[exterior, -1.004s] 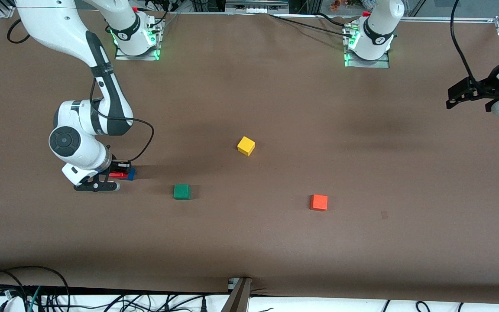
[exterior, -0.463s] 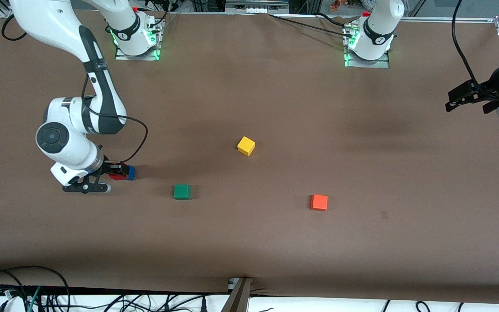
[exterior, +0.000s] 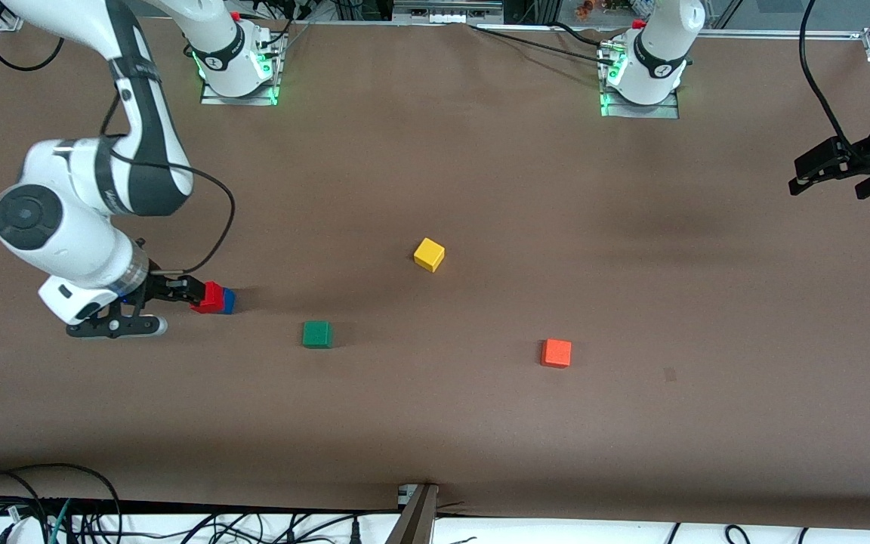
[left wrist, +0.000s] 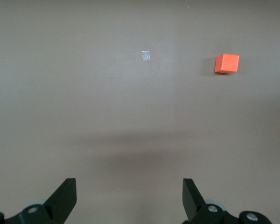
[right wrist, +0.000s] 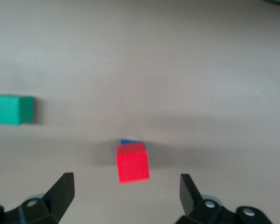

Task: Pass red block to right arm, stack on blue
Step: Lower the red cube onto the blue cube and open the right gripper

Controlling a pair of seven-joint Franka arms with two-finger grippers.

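The red block (exterior: 208, 296) sits on top of the blue block (exterior: 228, 301) near the right arm's end of the table. In the right wrist view the red block (right wrist: 132, 163) covers all but a sliver of the blue block (right wrist: 130, 141). My right gripper (exterior: 178, 292) is open well above the stack, clear of it. Its fingers (right wrist: 63, 191) are spread wide with nothing between them. My left gripper (exterior: 803, 175) waits at the left arm's end of the table, its jaws open and empty (left wrist: 129, 196).
A green cube (exterior: 317, 334) lies nearer the front camera than the stack, toward the middle. A yellow cube (exterior: 429, 255) sits mid-table. An orange cube (exterior: 556, 353) lies toward the left arm's end, with a small pale mark (exterior: 670, 374) beside it.
My right gripper has opened, let go of the red block on the blue one, and risen mostly straight up. The left gripper drifted slightly toward its own end.
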